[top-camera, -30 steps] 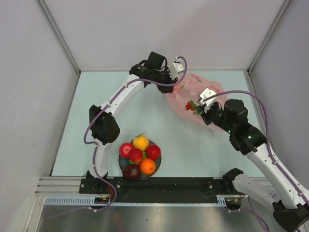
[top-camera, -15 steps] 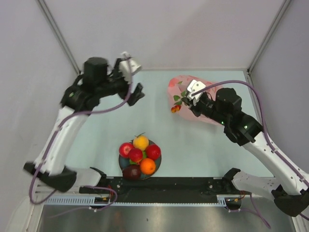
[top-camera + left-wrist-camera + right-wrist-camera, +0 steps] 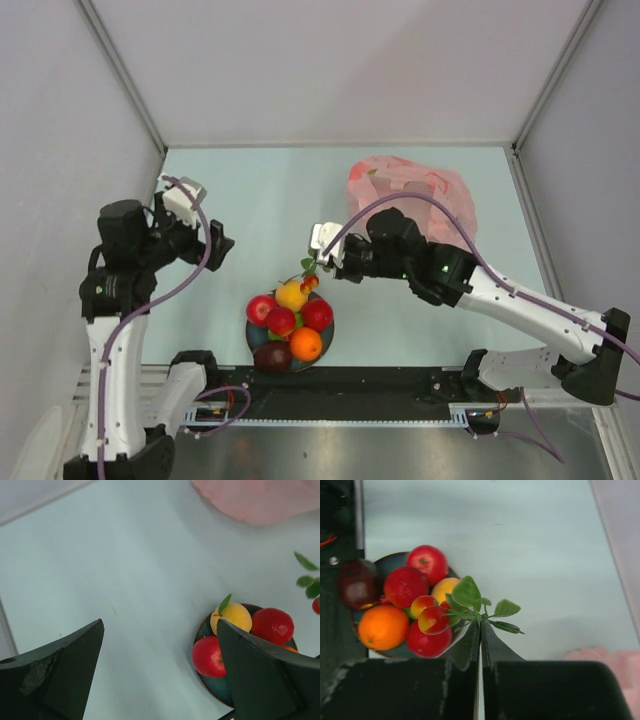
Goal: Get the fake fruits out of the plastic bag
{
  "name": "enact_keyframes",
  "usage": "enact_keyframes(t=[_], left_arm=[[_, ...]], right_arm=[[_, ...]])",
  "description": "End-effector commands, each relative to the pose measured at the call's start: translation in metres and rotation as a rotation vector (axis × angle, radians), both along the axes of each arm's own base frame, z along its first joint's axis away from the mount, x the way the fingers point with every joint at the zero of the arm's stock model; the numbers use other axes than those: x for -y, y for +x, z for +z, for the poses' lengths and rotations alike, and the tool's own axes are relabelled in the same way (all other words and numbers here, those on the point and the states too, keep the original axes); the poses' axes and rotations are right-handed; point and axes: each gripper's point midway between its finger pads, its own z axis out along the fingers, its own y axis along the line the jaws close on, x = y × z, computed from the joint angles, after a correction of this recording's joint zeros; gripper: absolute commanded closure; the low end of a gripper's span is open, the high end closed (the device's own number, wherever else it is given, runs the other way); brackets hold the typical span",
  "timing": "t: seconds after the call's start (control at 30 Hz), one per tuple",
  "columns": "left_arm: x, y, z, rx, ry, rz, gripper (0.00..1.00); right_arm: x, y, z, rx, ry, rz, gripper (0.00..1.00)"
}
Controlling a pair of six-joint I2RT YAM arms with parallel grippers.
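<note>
The pink plastic bag [image 3: 412, 188] lies crumpled at the back right. My right gripper [image 3: 316, 266] is shut on the stem of a leafy sprig of small red-yellow fake fruits [image 3: 433, 618]. It holds the sprig over the far edge of the dark plate [image 3: 249, 333]. On the plate lie red apples [image 3: 426, 562], a yellow fruit [image 3: 443, 587], an orange [image 3: 382, 626] and a dark maroon piece [image 3: 355, 582]. My left gripper [image 3: 216, 246] hangs open and empty left of the plate, and its wrist view shows the plate's edge [image 3: 201, 630] past the right finger [image 3: 265, 675].
Grey walls close the table on the left, back and right. The black base rail [image 3: 400, 385] runs along the near edge. A corner of the bag [image 3: 260, 500] shows at the top of the left wrist view.
My left gripper opened, and the left arm swung from the bag back to the left side. My right arm carried the sprig from the bag over to the plate.
</note>
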Motion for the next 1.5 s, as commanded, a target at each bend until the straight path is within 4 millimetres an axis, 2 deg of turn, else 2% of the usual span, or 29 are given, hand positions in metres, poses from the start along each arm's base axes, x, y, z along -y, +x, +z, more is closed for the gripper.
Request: enact_keyframes(t=[0.0,0.03,0.17,0.27,0.57,0.73,0.9,0.93,1.0,1.03,1.07,1.13,1.17,1.2,1.3,1.37,1.4,1.47], left_arm=[[-0.002,-0.021,0.018,0.101,-0.029,0.006,0.0],[-0.002,-0.022,0.012,0.092,-0.031,0.005,0.0],[-0.002,-0.022,0.002,0.071,-0.038,0.003,0.0],[0.002,-0.023,0.0,0.071,-0.051,-0.025,0.0],[0.006,-0.025,-0.006,0.083,-0.074,-0.039,0.0],[0.008,-0.028,-0.012,0.07,-0.083,-0.049,0.0],[0.009,-0.028,-0.014,0.066,-0.09,-0.049,0.0],[0.01,-0.028,-0.014,0.065,-0.092,-0.057,0.0],[0.01,-0.028,-0.015,0.061,-0.098,-0.054,0.0],[0.01,-0.027,-0.016,0.058,-0.1,-0.053,0.0],[0.011,-0.026,-0.015,0.058,-0.104,-0.054,0.0],[0.011,-0.025,-0.016,0.048,-0.113,-0.054,0.0],[0.012,-0.024,-0.015,0.051,-0.115,-0.056,0.0],[0.011,-0.024,-0.016,0.046,-0.118,-0.053,0.0],[0.009,-0.019,-0.02,0.032,-0.122,-0.034,0.0],[0.006,-0.014,-0.024,0.019,-0.126,-0.006,0.0],[0.001,-0.011,-0.027,0.011,-0.126,0.03,0.0],[-0.005,-0.004,-0.031,0.011,-0.119,0.073,0.0]], right_arm=[[-0.015,-0.027,-0.034,-0.053,-0.086,0.097,1.0],[-0.018,-0.029,-0.053,-0.082,-0.133,0.107,1.0],[-0.025,-0.03,-0.082,-0.164,-0.173,0.093,1.0],[-0.031,-0.034,-0.094,-0.149,-0.191,0.112,1.0],[-0.039,-0.041,-0.122,-0.128,-0.27,0.155,1.0],[-0.04,-0.043,-0.132,-0.111,-0.302,0.162,1.0],[-0.042,-0.04,-0.133,-0.104,-0.29,0.13,0.99],[-0.042,-0.037,-0.132,-0.098,-0.285,0.112,0.95],[-0.046,-0.034,-0.125,-0.098,-0.252,0.086,0.67],[-0.047,-0.03,-0.122,-0.093,-0.237,0.061,0.46],[-0.047,-0.027,-0.116,-0.088,-0.216,0.041,0.19],[-0.049,-0.017,-0.1,-0.053,-0.166,-0.012,0.01],[-0.048,-0.012,-0.093,-0.034,-0.151,-0.036,0.0],[-0.042,0.001,-0.08,0.01,-0.13,-0.111,0.0],[-0.018,0.029,-0.069,0.053,-0.131,-0.248,0.0],[0.003,0.048,-0.069,0.008,-0.129,-0.34,0.0],[0.029,0.067,-0.075,-0.044,-0.146,-0.428,0.0],[0.056,0.083,-0.084,-0.163,-0.134,-0.545,0.0]])
